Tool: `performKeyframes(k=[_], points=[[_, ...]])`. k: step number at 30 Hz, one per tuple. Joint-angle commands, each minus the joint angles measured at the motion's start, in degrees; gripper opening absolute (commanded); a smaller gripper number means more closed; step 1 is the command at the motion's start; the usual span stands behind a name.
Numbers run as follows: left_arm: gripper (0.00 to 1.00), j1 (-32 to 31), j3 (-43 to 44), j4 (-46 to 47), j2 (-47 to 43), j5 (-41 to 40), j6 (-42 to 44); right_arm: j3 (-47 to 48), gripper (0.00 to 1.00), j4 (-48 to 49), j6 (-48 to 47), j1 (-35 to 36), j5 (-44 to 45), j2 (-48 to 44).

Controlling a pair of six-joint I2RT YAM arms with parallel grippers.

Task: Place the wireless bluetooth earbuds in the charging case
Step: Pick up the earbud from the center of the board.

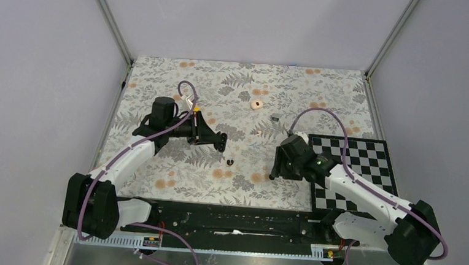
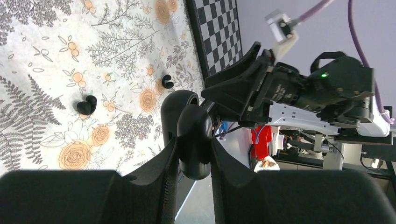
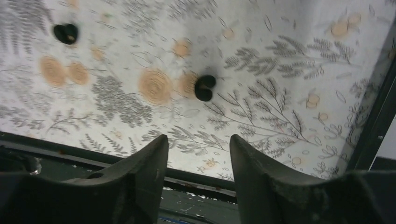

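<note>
our left gripper clamps the small glossy black pebble-shaped charging case. our right gripper gapes wide; one tiny black earbud lies on the floral cloth straight ahead of its jaws, the other earbud farther left.

Blk earbuds, glossy blk case, grey-fern/orange-flower cloth, b/w checker mat, peach disc.

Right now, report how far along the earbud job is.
Done: left tool grips the charging case. In hand: right tool, open, hangs near one earbud. Left: that and the other earbud lie on the cloth, neither in the case.
</note>
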Motion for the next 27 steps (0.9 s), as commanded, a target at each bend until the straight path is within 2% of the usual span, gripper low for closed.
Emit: performKeyframes(k=[1,4,7,13,27], points=[[0.00,0.29,-1.34,0.43,-2.59,-1.68,1.01,-4.85,0.53,0.35,6.47,1.52,3.47,-0.84],[0.00,0.30,-1.64,0.43,-2.66,-1.91,0.81,-7.80,0.45,2.51,9.37,1.85,3.59,-0.99],[0.00,0.23,-1.64,0.63,-2.40,-2.03,0.74,-9.54,0.42,6.72,10.77,2.04,3.49,-0.66],[0.00,0.24,-1.54,0.84,-2.38,-1.84,0.61,-4.42,0.34,9.30,9.24,3.12,4.33,5.12],[0.00,0.24,-1.73,0.79,-2.00,-1.51,1.46,2.59,0.32,10.33,4.67,4.59,4.66,18.01]])
